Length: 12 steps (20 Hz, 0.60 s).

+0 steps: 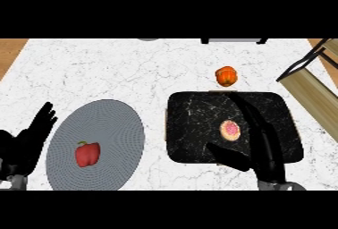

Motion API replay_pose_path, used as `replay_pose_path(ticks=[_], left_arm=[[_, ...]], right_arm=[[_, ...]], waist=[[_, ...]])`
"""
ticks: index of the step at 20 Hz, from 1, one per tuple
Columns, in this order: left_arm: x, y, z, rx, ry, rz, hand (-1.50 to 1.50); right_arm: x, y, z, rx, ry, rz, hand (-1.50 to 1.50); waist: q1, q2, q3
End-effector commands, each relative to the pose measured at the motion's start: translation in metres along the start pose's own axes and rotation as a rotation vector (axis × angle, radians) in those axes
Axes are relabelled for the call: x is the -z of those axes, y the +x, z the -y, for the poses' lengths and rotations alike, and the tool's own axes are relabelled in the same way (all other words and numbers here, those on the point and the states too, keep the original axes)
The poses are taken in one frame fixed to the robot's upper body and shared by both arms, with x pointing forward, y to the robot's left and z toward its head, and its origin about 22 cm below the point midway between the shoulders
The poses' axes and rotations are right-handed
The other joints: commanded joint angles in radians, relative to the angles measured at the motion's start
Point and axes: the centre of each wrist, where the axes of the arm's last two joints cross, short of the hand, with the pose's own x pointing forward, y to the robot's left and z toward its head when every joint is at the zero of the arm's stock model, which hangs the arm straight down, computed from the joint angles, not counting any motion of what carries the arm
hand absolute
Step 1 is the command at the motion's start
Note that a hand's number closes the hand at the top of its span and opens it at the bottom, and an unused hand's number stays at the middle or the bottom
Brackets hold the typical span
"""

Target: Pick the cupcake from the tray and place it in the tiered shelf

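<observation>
Cupcake beside right hand

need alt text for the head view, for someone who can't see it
The robot's right hand reaches open over a black tray, fingers beside a pink-frosted cupcake. An orange pepper sits beyond the tray, a red pepper on a grey plate. The left hand rests open at left.
</observation>
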Motion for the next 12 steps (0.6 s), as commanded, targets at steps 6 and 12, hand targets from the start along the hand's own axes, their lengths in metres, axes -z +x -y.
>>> replay_pose_path(ticks=[6,12], left_arm=[[0.001,-0.001,-0.011,-0.008,-0.001,0.004,0.00],[0.001,-0.001,0.001,-0.007,-0.033,0.001,0.00]], right_arm=[[0.008,0.044,0.022,-0.499,0.145,-0.191,-1.50],[0.012,0.062,0.005,-0.793,0.420,-0.286,-1.50]], waist=[[-0.001,-0.001,-0.002],[0.017,0.008,0.001]])
